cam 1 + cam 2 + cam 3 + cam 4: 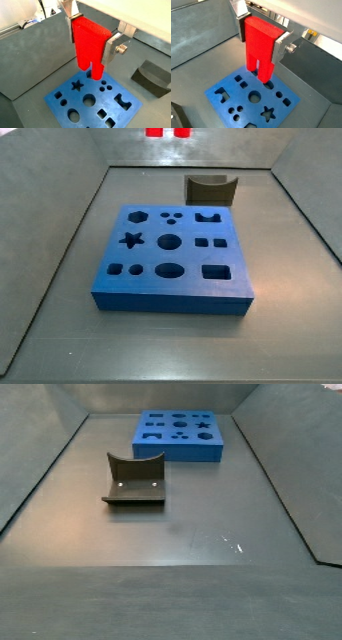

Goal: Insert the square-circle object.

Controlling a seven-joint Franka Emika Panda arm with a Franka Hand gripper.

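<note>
My gripper is shut on the square-circle object, a bright red block with two prong-like legs pointing down. The silver fingers clamp its upper body from both sides, as both wrist views show. The prong tips hang above the blue board with shaped holes, apart from it, over its middle. In a side view only the red prong tips show at the top edge, well above the board. The gripper is out of view in the side view showing the board at the back.
The dark fixture stands on the grey floor apart from the board, and it shows behind the board in a side view and beside it in a wrist view. Grey walls enclose the floor.
</note>
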